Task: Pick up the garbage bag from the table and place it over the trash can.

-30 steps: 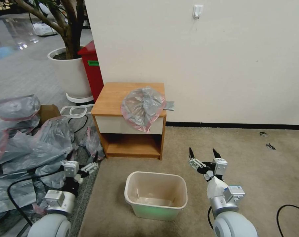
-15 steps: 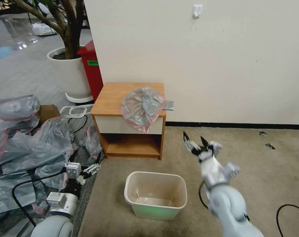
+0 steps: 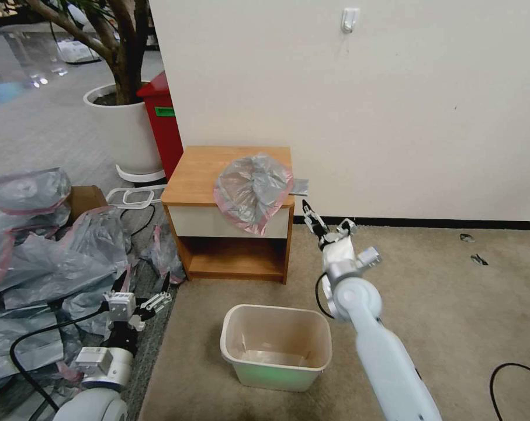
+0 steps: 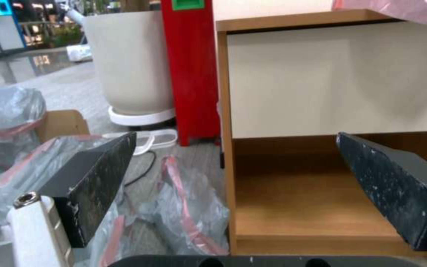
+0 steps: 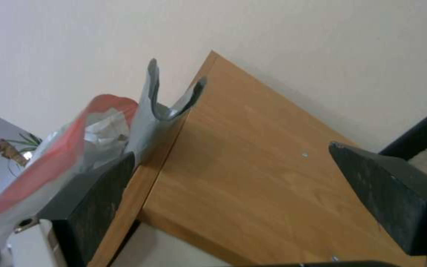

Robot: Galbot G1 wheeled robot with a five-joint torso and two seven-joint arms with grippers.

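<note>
Garbage bag (image 3: 252,190): crumpled on the right front part of the table (image 3: 203,169), its pink-edged rim drooping over the white drawer front. Trash can (image 3: 276,346): on the carpet before the table, standing open. My right gripper (image 3: 326,222): raised just beside the table's right side, near the bag's overhanging edge, fingers spread, gripping nothing. My left gripper (image 3: 141,292): low at my left over a heap of grey bags (image 3: 42,251), fingers spread.
</note>
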